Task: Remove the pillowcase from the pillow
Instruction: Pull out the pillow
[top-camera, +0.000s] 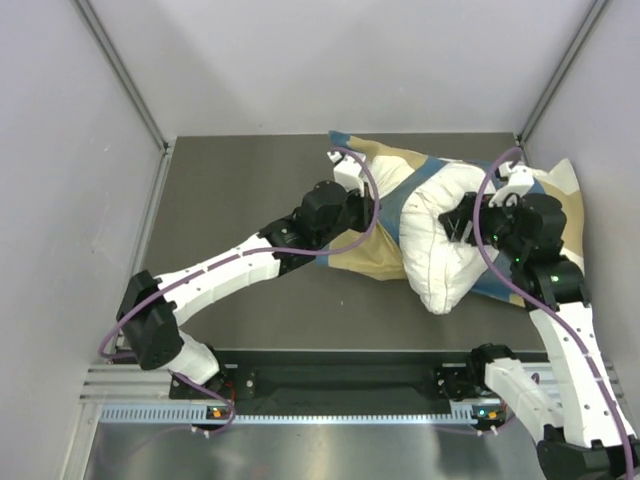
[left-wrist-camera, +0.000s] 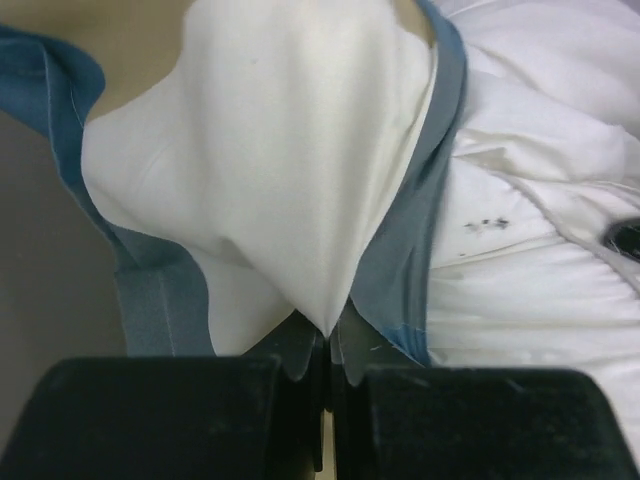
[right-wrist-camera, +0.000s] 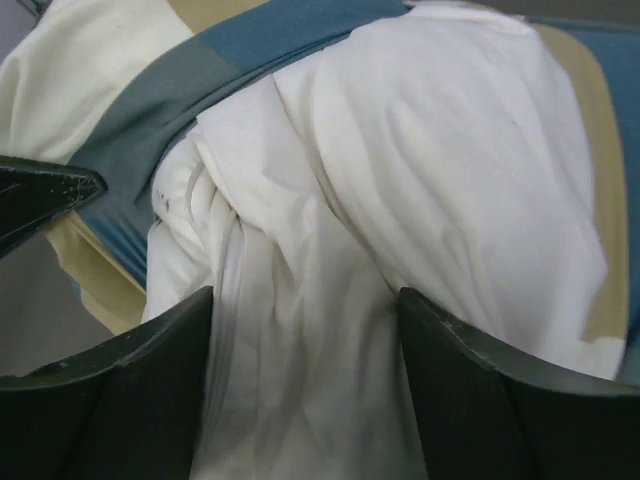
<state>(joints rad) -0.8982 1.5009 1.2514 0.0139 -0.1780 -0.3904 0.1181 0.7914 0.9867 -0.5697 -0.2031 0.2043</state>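
Pillow (top-camera: 435, 250) long axis runs near-to-far, a bunched ridge sitting between spread right fingers (right-wrist-camera: 150, 360). Left fingers (left-wrist-camera: 285, 375) pinch pillowcase (left-wrist-camera: 270, 150) on its left; likely draws it over the pillow.

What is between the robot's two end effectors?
In the top view, the blue edge of the pillowcase and a white bulge of pillow lie between the left end effector and the right end effector.

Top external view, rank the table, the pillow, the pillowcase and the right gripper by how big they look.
1. table
2. pillow and pillowcase: visible parts look roughly alike, so unranked
3. right gripper
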